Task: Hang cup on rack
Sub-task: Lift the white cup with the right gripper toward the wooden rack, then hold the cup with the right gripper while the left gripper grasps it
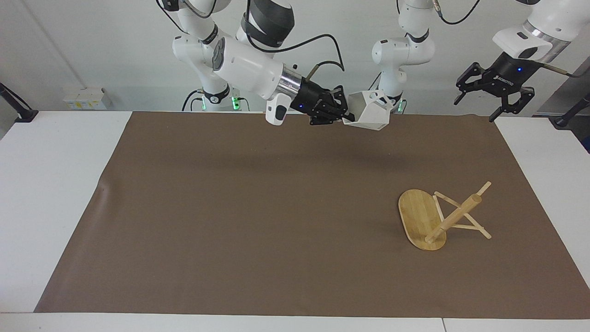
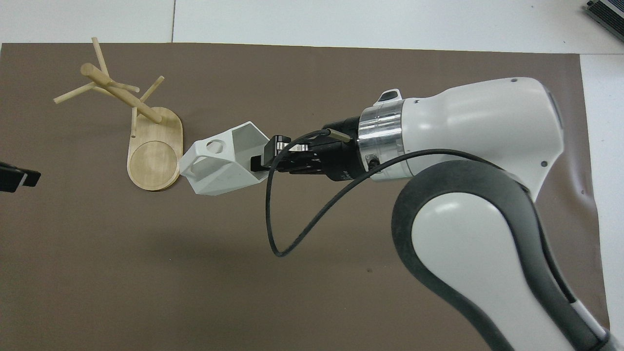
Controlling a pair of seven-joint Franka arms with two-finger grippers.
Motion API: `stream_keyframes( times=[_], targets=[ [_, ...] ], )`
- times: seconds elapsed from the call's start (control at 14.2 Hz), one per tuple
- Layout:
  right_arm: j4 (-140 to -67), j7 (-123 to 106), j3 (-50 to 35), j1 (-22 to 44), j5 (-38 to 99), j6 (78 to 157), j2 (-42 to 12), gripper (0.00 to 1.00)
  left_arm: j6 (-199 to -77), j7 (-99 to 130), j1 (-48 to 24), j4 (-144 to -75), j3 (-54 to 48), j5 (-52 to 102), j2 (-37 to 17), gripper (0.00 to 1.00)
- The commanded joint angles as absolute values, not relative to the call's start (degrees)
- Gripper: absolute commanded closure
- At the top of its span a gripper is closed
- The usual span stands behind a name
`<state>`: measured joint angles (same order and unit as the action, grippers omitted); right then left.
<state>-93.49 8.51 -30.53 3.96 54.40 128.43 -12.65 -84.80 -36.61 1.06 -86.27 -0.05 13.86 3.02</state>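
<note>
The right gripper (image 1: 343, 112) sits in the upper middle of the facing view, raised well above the brown mat (image 1: 258, 216) that covers the surface (image 1: 55, 193). Its fingers (image 2: 270, 148) are closed on the rim wall of the cup (image 1: 368, 116), one finger inside the mouth and the other against the outer face. The cup juts out from the fingertips toward the left arm's end of the surface, tipped so its open mouth faces partly upward and back toward the gripper. Its blocky handle (image 2: 210, 148), with the round hole showing, is at the end of the cup away from the fingers. In the overhead view the cup (image 2: 224, 160) lies at center left of the frame, its handle end just beside the oval base of the rack (image 2: 155, 161); the facing view shows it high in the air and well apart from the rack.

The rack (image 1: 435, 219) stands on the mat in the lower right of the facing view, upper left of the overhead view. No cup hangs on its pegs (image 2: 73, 92).

The left gripper (image 1: 493, 97) waits in the upper right corner of the facing view, above the mat's edge at its own end, fingers spread wide and holding nothing. Only its tip (image 2: 17, 176) shows at the left edge of the overhead view.
</note>
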Motion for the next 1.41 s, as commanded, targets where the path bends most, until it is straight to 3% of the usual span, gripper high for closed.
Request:
stream_keyframes(
  times=[0.0, 0.35, 0.7, 1.34],
  targets=[
    [-93.1, 6.9, -31.5, 3.3, 56.3, 129.6, -13.7, 1.0, -86.4, -45.0, 1.2, -88.4, -0.1, 17.9, 4.5, 0.0],
    [-93.1, 7.6, -32.5, 3.3, 56.4, 130.0, -13.7, 1.0, -87.4, -59.9, 0.4, -90.1, -0.4, 21.3, 5.1, 0.0],
    [-93.0, 8.1, -33.5, 3.3, 60.3, 132.8, -13.7, 1.0, -98.0, -70.9, -1.4, -103.0, -0.5, 30.6, 11.2, 0.0],
    [-93.0, 8.4, -34.5, 3.5, 60.4, 134.4, -13.8, 1.0, -104.8, -71.5, -9.0, -106.0, -0.7, 33.0, 12.8, 0.0]
  ],
)
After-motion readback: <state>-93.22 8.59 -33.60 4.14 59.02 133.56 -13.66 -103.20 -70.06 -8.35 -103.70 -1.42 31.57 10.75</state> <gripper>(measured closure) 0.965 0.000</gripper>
